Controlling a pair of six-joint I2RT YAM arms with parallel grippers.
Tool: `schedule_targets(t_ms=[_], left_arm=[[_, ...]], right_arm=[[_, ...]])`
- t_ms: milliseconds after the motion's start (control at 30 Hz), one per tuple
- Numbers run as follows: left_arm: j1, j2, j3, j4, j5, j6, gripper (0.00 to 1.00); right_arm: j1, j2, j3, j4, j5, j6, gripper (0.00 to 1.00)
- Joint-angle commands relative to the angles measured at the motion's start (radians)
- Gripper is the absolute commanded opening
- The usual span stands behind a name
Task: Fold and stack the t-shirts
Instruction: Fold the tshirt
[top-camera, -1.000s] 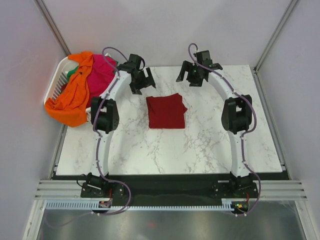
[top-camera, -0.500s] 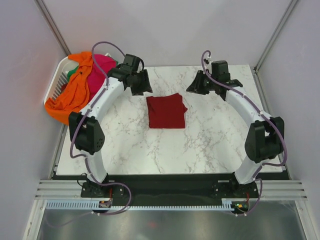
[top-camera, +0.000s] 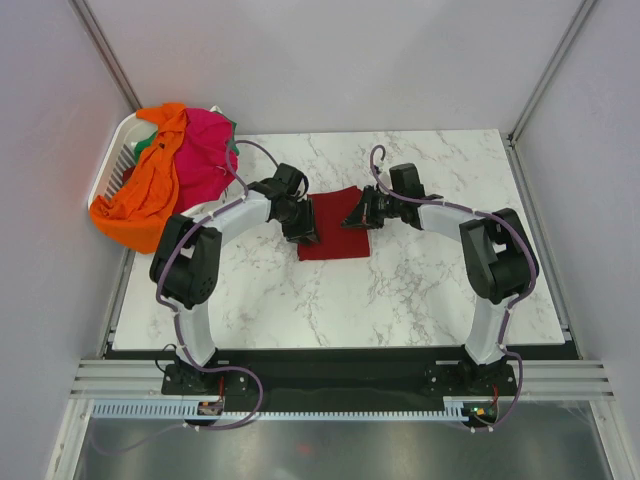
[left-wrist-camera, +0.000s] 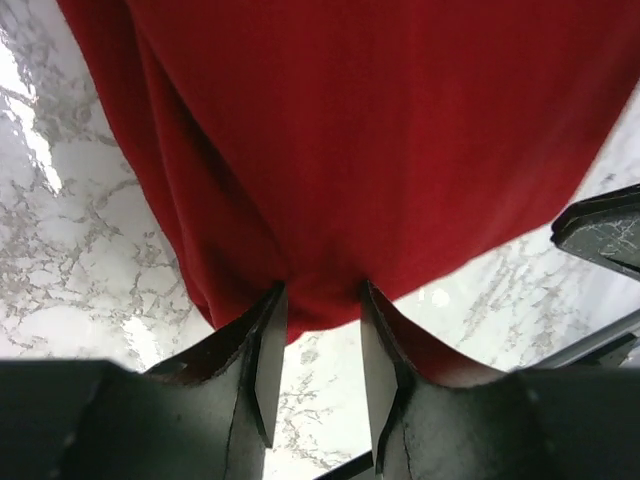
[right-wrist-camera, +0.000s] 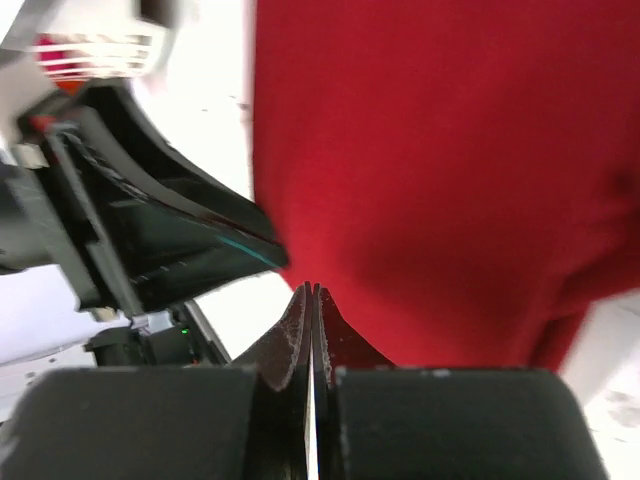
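A folded dark red t-shirt (top-camera: 337, 232) lies on the marble table (top-camera: 420, 290), and both grippers have come down on it. My left gripper (top-camera: 304, 221) is at its left edge. In the left wrist view the left gripper (left-wrist-camera: 322, 302) has its jaws partly closed, with the shirt's (left-wrist-camera: 380, 130) edge flat beneath the tips. My right gripper (top-camera: 359, 214) is at the shirt's middle. In the right wrist view the right gripper (right-wrist-camera: 312, 292) is shut tight, tips against the red cloth (right-wrist-camera: 460, 170), and no fabric shows between them.
A white slatted laundry basket (top-camera: 112, 163) stands off the table's back left corner. Over it hang an orange t-shirt (top-camera: 150, 190) and a hot pink t-shirt (top-camera: 205, 150), with a bit of green (top-camera: 143, 147) behind. The left arm (right-wrist-camera: 150, 230) fills the right wrist view's left side.
Both arms swung down from the table's back onto the red t-shirt. Both grippers closed from wide open: the right fully, the left partway.
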Motion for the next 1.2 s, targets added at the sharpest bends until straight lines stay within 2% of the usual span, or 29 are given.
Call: schedule_targets(t_ms=[0,167,300,400,567,633,667,767,867,1000,1033,1067,1167], left_arm=[[0.006,0.028,-0.036,0.132,-0.053,-0.007,0.40],[0.015,0.120,-0.067,0.149,-0.070,0.004,0.40],[0.017,0.133,-0.083,0.159,-0.093,0.007,0.39],[0.018,0.091,-0.081,0.149,-0.113,0.021,0.41],[0.017,-0.048,-0.057,0.041,-0.214,0.052,0.53],[0.018,-0.115,-0.031,0.013,-0.264,0.073,0.56],[0.018,-0.137,-0.021,0.001,-0.264,0.082,0.59],[0.018,-0.206,-0.007,0.001,-0.264,0.082,0.59],[0.018,-0.232,-0.004,0.001,-0.264,0.082,0.59],[0.020,-0.252,-0.012,0.001,-0.264,0.082,0.59],[0.020,-0.266,-0.018,-0.010,-0.325,0.105,0.71],[0.020,-0.298,-0.026,-0.031,-0.321,0.101,0.88],[0.020,-0.369,-0.058,-0.052,-0.295,0.093,0.88]], right_arm=[[-0.026,0.048,-0.050,0.060,0.014,-0.012,0.00],[-0.051,0.070,-0.156,0.031,0.108,-0.037,0.00],[-0.049,0.035,-0.191,-0.044,0.218,-0.077,0.00],[-0.051,0.005,-0.194,-0.123,0.324,-0.097,0.00],[-0.048,-0.122,-0.168,-0.290,0.504,-0.132,0.00],[-0.049,-0.209,-0.156,-0.321,0.563,-0.150,0.11],[-0.048,-0.235,-0.145,-0.354,0.577,-0.157,0.33],[-0.046,-0.327,-0.110,-0.420,0.613,-0.186,0.68],[-0.045,-0.395,-0.092,-0.474,0.631,-0.206,0.78],[-0.043,-0.485,-0.105,-0.474,0.562,-0.213,0.80],[-0.030,-0.492,-0.113,-0.462,0.532,-0.218,0.79],[-0.019,-0.493,-0.113,-0.436,0.455,-0.226,0.79],[0.007,-0.455,-0.081,-0.439,0.406,-0.227,0.82]])
